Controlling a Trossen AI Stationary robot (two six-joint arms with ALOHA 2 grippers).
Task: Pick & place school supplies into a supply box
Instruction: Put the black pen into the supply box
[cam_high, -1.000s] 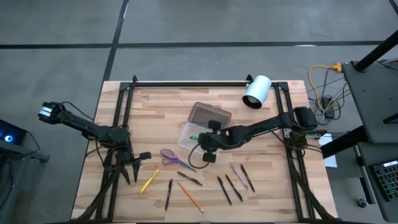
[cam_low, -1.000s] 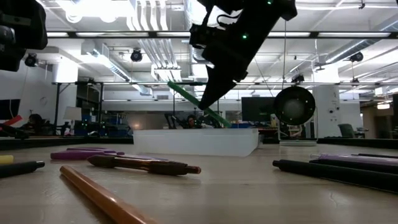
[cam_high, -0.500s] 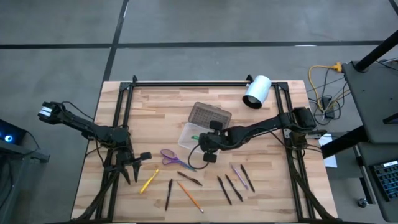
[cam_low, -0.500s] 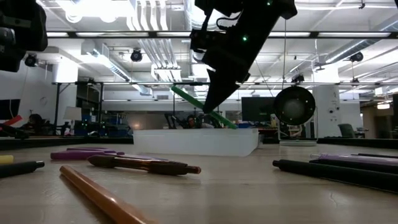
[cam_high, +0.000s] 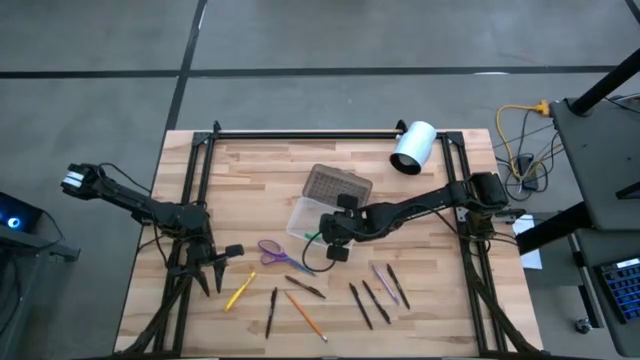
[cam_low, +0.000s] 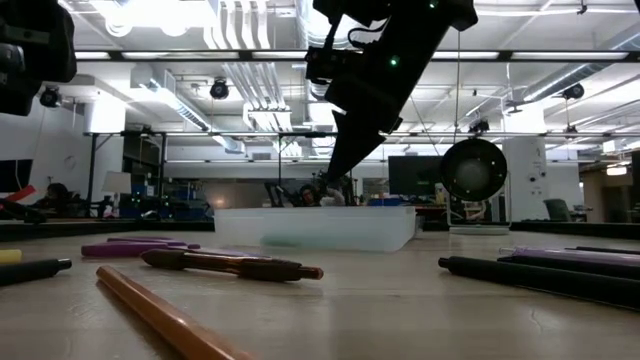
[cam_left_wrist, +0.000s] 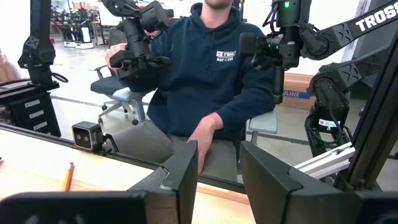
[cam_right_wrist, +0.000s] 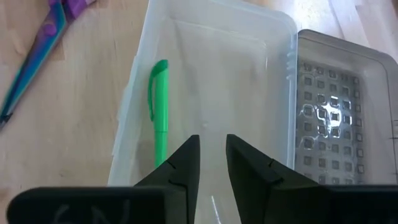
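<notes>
A: What changes here?

B: The green pen (cam_right_wrist: 159, 109) is out of the right gripper (cam_right_wrist: 211, 163). A second ago the low view shows it slanting down from the jaws; now it lies flat inside the supply box (cam_right_wrist: 211, 37), along the box's left wall in the right wrist view.

A: Jaws?

B: The right gripper's jaws stand a narrow gap apart with nothing between them. The left gripper (cam_left_wrist: 219, 169) has its jaws parted and empty too.

A: Where is the box?

B: Centre of the high view, on the worktop (cam_high: 250, 180), with the grey dotted lid (cam_high: 337, 185) hinged open to its upper right. The right gripper (cam_high: 330, 238) hangs over the box's lower edge. In the low view it shows at top centre, above the clear box wall (cam_low: 310, 228).

A: And the left arm?

B: It is parked at the lower left of the high view, gripper (cam_high: 213, 268) held level well above the worktop's left side, near the yellow pen (cam_high: 239, 292).

A: Meaning for the task?

B: One item looks placed. The rest are out on the worktop: purple scissors (cam_high: 272, 252) just left of the box, orange pencil (cam_high: 303, 315) and dark pens (cam_high: 365, 303) along the lower centre, purple pen (cam_high: 384, 284) at lower right.

A: Pose of the right arm?

B: It stretches in from the right edge towards centre, wrist tipped down into the box.
</notes>
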